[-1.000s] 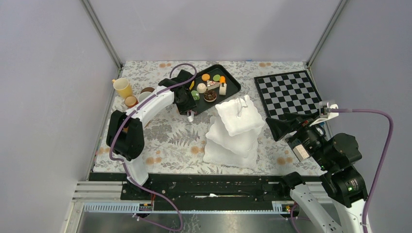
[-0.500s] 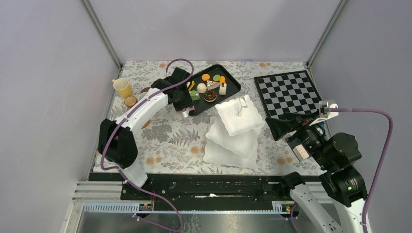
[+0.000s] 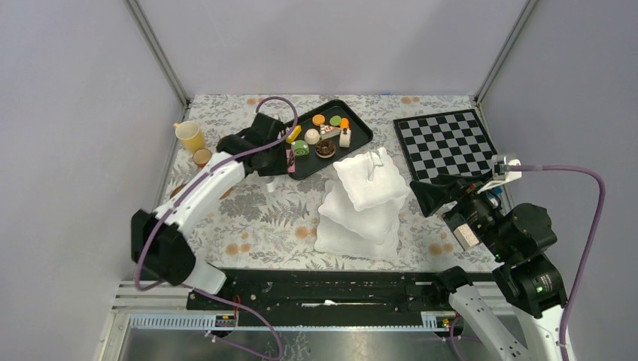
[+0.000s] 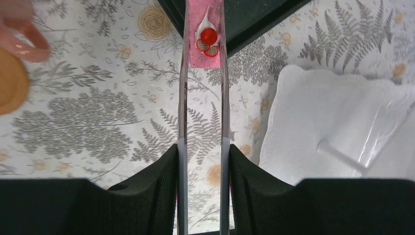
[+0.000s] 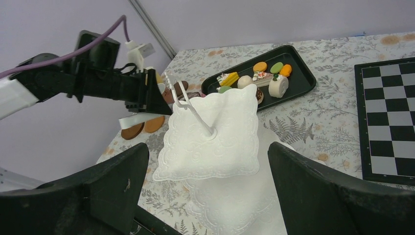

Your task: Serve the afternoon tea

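- Plain pale lilac-grey walls (image 3: pixel 331 45) close in the back and both sides.
- Slanted aluminium posts (image 3: pixel 156 53) run up the two far corners.
- The table (image 3: pixel 263 218) is covered in a print of grey ferns and tan flowers.
- Light is even and soft.

I can read no words, numbers or brand marks anywhere. The small white sticker (image 3: pixel 465 236) on the black right arm (image 3: pixel 527 229) is too tiny.

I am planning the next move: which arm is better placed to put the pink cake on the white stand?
Left. The left pincer holds the silver tongs, which clamp the pink cake, with the white stand close beside. The right pincer is open and empty.
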`<move>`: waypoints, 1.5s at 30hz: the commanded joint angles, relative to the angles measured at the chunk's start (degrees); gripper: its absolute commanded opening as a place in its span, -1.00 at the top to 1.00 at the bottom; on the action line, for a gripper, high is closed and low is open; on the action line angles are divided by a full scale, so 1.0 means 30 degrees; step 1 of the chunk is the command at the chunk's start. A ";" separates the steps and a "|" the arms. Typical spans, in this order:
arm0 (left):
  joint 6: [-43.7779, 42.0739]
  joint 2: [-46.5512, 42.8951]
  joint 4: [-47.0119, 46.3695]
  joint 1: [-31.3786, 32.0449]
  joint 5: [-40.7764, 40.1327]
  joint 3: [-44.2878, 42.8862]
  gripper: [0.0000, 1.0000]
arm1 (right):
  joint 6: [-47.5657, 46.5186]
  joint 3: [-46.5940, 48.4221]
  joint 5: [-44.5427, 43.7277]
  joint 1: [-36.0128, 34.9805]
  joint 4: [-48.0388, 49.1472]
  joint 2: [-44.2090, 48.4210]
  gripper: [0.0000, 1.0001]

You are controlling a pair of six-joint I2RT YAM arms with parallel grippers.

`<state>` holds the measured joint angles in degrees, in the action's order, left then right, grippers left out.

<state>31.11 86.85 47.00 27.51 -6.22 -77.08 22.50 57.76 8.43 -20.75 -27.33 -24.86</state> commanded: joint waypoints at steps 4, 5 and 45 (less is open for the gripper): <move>-0.5050 -0.5263 -0.1414 0.1333 0.0566 0.2375 1.00 | -0.0475 0.0275 -0.0406 -0.0108 0.0651 -0.0676 -0.97; -0.5242 -0.5682 -0.1600 0.1812 0.0467 0.2717 1.00 | -0.0565 0.0349 -0.0421 -0.0087 0.0594 -0.0773 -0.97; -0.2212 -0.6442 -1.2589 0.6090 0.3723 1.0839 1.00 | 0.0494 0.0086 -0.0256 -0.0092 0.0951 0.0189 -0.97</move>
<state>24.29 66.50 15.73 45.17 4.14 -43.46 23.44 58.00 7.07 -20.75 -26.26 -24.25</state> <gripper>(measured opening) 0.400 0.985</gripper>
